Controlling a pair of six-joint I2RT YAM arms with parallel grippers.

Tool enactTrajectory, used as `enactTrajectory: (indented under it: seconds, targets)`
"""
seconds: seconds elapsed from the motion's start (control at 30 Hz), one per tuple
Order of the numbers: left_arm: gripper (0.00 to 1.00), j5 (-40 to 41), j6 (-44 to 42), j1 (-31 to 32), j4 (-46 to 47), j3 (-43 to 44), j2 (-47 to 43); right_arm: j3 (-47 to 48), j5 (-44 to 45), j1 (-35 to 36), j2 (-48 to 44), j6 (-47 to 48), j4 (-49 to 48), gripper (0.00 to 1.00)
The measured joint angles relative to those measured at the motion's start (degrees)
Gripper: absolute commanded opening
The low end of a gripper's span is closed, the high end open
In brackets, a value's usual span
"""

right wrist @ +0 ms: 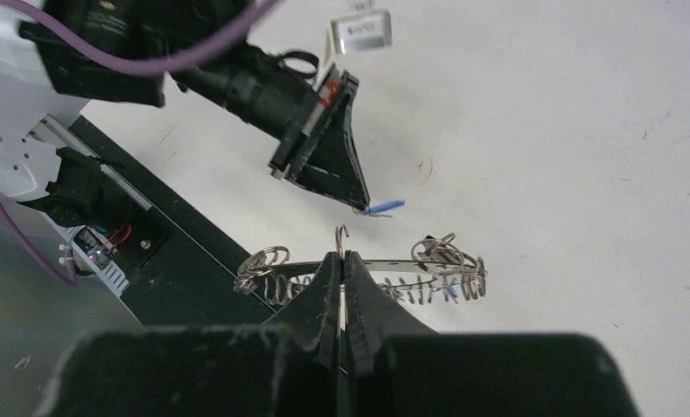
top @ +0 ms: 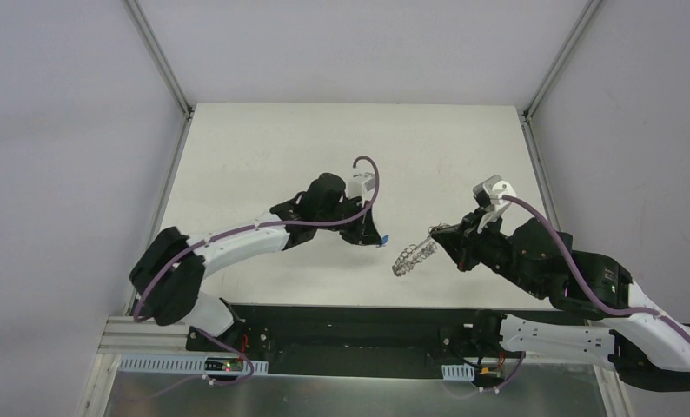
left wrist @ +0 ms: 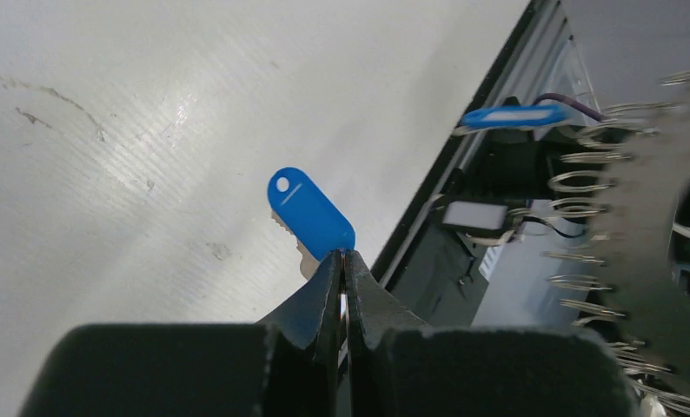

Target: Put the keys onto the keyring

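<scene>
White table [top: 272, 148]; left gripper [left wrist: 343, 259] pinches blue key [left wrist: 310, 212]; right gripper [right wrist: 341, 261] clamps keyring [right wrist: 395, 280].

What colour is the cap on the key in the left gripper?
Blue; the key's oval plastic cap shows best in the left wrist view.

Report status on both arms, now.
Left gripper shut on blue key. Right gripper shut on keyring. Key and keyring apart, key not yet on. Nothing between them.
</scene>
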State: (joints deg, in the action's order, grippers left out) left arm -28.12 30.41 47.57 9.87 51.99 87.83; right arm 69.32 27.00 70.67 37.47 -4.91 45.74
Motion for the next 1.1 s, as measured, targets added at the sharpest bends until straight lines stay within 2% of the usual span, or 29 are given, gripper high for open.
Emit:
enactTrajectory:
  seconds: [0.33,0.6,1.1]
  targets:
    - [0.00,4.70,-7.45,0.09,-15.47,5.99,-19.47,1.55,-7.43,0.00,2.12,2.73,0.22,0.00]
    - [0.00,5.42,-11.85,0.09,-21.42,7.23,-28.96,2.36,-17.51,0.00,4.83,6.16,0.39,0.00]
    - [0.00,-8.31,-19.43,0.09,-22.08,10.05,-41.79,3.91,-38.62,-0.07,11.58,11.69,-3.15,0.00]
